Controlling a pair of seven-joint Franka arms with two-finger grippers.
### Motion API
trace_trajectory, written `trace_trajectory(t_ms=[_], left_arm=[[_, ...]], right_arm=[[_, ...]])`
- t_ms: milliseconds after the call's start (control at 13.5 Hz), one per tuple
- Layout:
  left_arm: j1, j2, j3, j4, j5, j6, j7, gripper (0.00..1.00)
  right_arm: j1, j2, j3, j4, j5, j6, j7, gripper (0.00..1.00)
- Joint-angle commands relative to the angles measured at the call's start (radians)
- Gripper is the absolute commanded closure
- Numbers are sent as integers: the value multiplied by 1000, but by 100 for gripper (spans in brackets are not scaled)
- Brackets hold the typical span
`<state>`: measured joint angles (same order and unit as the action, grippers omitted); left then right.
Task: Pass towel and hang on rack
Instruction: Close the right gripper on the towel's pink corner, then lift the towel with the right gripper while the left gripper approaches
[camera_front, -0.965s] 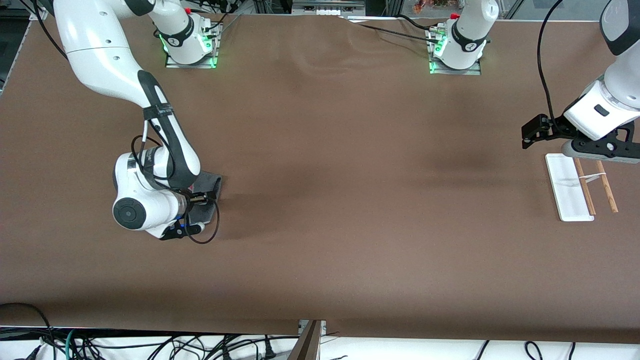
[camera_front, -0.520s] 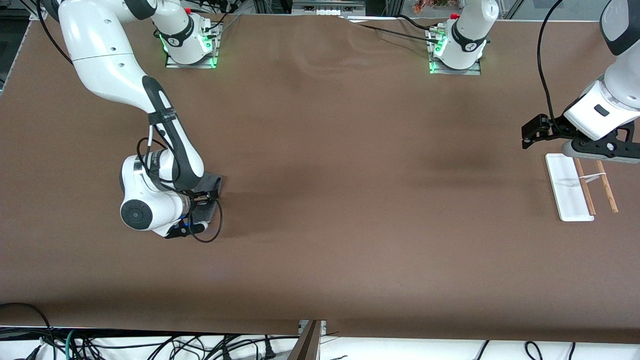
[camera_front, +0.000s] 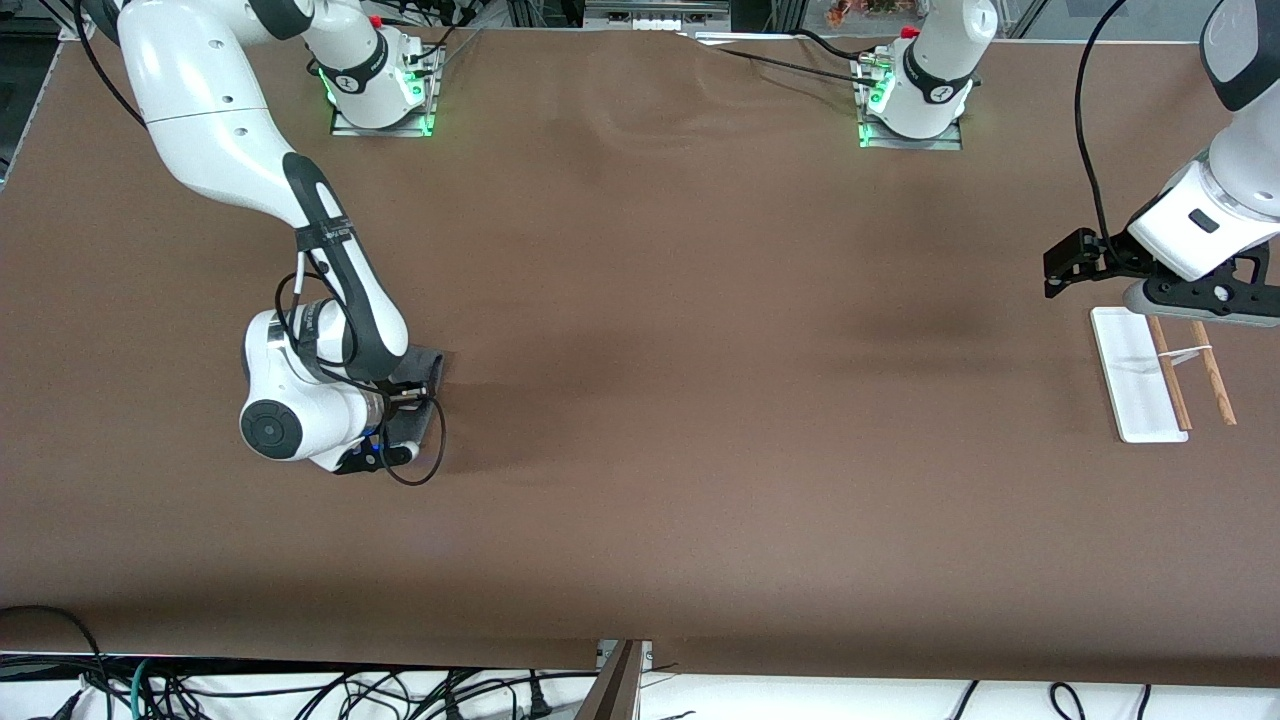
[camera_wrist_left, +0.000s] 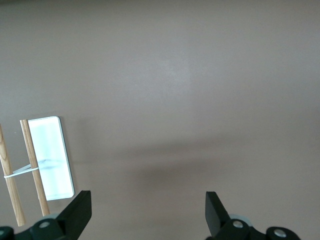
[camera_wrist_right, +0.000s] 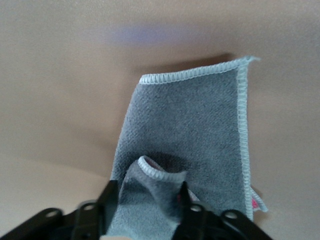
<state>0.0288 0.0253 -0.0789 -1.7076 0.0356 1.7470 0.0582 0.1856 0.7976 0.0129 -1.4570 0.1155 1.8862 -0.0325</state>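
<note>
The towel (camera_front: 426, 366) lies dark grey side up toward the right arm's end of the table, mostly hidden under the right wrist. In the right wrist view the towel (camera_wrist_right: 200, 120) shows pale stitched edging and a speck of pink-red at one corner. My right gripper (camera_front: 388, 402) (camera_wrist_right: 147, 200) is down on it, fingers closing on a bunched-up fold. The rack (camera_front: 1137, 375) stands toward the left arm's end, with a white base and two wooden rods (camera_front: 1213, 375). My left gripper (camera_front: 1200, 308) (camera_wrist_left: 148, 210) waits open and empty over the rack's end that is farther from the front camera. The rack (camera_wrist_left: 50, 155) also shows in the left wrist view.
The brown table cover (camera_front: 700, 400) spreads wide between the towel and the rack. The arm bases (camera_front: 380, 90) (camera_front: 915, 95) stand along the table's edge farthest from the front camera. Cables hang below the table edge nearest the front camera.
The right arm's wrist has shifted slightly toward the middle of the table over the towel, then settled. The left arm has not moved.
</note>
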Motion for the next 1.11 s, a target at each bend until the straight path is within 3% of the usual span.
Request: trace_trajectory(t_ms=[0,149,594,817,1040], left_arm=[[11,18,-7,34,18,-24,12,0],[11,18,-4,34,18,-24,12,0],[11,18,-4,34,18,-24,14,0],[11,18,-4,34,18,-24,14,0],[11,18,-2,34,18,-24,14,0]], right_arm=[[-2,-12,4,-13,20,-7,13,90],[-2,-12,4,-13,21,-9,14,100],[2,-64,12,12,38,-35,83,100],[1,-109,36,78,36,-91,80,100],[6,-109,99,216,32,-174,80,100]])
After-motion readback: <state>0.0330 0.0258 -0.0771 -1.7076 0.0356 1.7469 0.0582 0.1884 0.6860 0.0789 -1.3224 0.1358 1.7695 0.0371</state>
